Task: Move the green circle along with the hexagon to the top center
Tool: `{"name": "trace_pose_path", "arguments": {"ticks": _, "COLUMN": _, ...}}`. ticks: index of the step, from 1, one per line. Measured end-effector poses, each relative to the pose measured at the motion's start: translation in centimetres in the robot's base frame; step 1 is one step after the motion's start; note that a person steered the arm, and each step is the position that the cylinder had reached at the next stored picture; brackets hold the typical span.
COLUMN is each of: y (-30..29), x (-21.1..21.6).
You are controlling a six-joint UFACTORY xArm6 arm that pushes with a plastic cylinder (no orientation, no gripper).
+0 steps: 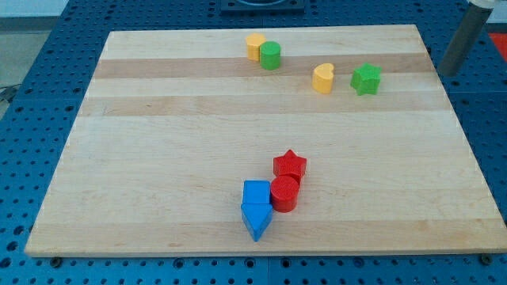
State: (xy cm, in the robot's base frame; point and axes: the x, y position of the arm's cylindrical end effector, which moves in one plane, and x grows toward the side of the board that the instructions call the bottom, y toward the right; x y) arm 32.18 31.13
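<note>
Green circle: a short green cylinder standing touching the yellow hexagon, the pair near the far edge of the wooden surface, about midway across at the view's top, well to the view's left of the end effector's rod. Status, as a judgement: both blocks look already at or very close to top centre, so little or nothing seems left beyond a small nudge. My tip: in view; the grey rod's lower end shows at the view's upper right, beyond the board's corner, touching no block; having no jaws, it grasps nothing. Nearer the rod: green star, then yellow heart, apart from each other. Far from the rod, toward the view's bottom: red star, red cylinder, blue cube, blue triangle, clustered and touching.
</note>
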Motion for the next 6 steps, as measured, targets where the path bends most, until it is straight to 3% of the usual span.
{"name": "trace_pose_path", "arguments": {"ticks": 2, "y": -7.2, "x": 0.0}}
{"name": "trace_pose_path", "arguments": {"ticks": 6, "y": -7.6, "x": 1.3}}
